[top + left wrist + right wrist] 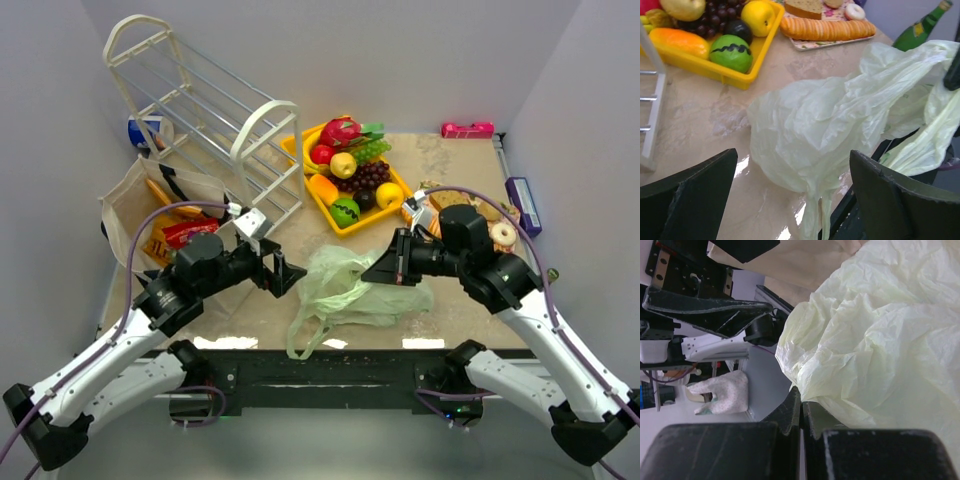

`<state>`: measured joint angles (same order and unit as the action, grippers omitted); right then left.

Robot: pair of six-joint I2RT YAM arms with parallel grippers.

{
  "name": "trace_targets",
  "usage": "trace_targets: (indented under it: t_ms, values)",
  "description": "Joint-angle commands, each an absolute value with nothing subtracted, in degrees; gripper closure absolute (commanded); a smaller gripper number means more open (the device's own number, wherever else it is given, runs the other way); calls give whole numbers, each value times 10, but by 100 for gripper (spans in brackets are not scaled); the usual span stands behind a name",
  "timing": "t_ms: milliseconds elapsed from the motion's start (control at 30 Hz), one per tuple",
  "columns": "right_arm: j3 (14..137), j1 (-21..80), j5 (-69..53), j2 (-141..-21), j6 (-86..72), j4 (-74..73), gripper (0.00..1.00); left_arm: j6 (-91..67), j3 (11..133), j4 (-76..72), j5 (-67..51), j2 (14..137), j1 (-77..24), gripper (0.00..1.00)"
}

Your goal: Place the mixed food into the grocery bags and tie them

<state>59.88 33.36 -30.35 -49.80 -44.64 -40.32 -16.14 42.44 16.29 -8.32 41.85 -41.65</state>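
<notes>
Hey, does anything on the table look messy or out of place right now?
Only the pale-green bag: it lies collapsed and crumpled mid-table, the right gripper pinching its edge. The fruit sits tidy in the yellow tray.

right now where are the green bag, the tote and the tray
green bag [352, 285], top view, crumpled middle
tote [125, 195], top view, beige left wall
tray [700, 69], left wrist view, yellow front wall

I read: plastic bag [350, 285] pale green | tray [700, 71] yellow | tote [125, 197] beige | watermelon [730, 52] green, dark squiggle | grapes [372, 177] deep purple
</notes>
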Motion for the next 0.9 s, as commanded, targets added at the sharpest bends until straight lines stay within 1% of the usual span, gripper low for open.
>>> trace_targets:
  t_ms: [0, 233, 400, 467, 533, 567, 600, 667, 700, 733, 767, 800, 833, 867]
  values:
    - [586, 333, -301, -489, -467, -380, 100, -121, 426, 75, -197, 444, -429, 0]
    - [579, 332, -305, -481, -459, -387, 100, -61, 470, 68, -261, 543, -444, 0]
    - [565, 332, -311, -475, -455, -387, 100, -62, 471, 9, -299, 585, -453, 0]
    - [564, 332, -313, -475, -450, -388, 100, -62, 475, -15, -312, 610, -454, 4]
    - [566, 331, -310, -475, -444, -395, 100, -70, 474, -32, -320, 632, -455, 23]
    - [569, 331, -306, -475, -442, -398, 100, -75, 474, -46, -327, 640, -455, 35]
    - [572, 331, -303, -477, -439, -404, 100, -83, 474, -52, -332, 647, -454, 61]
    - [590, 331, -285, -481, -425, -417, 98, -86, 480, -36, -332, 669, -454, 89]
    - [600, 332, -275, -484, -418, -437, 92, -88, 491, -21, -324, 677, -454, 100]
    - [612, 332, -260, -485, -395, -448, 81, -89, 497, -6, -312, 688, -454, 100]
    - [640, 332, -244, -485, -383, -462, 67, -92, 503, 36, -288, 696, -453, 100]
    - [656, 332, -195, -485, -370, -483, 38, -108, 514, 53, -280, 704, -445, 100]
    - [673, 332, -172, -485, -333, -499, 30, -119, 519, 66, -277, 719, -440, 100]
    - [697, 333, -153, -484, -317, -511, 25, -132, 522, 87, -278, 725, -432, 100]
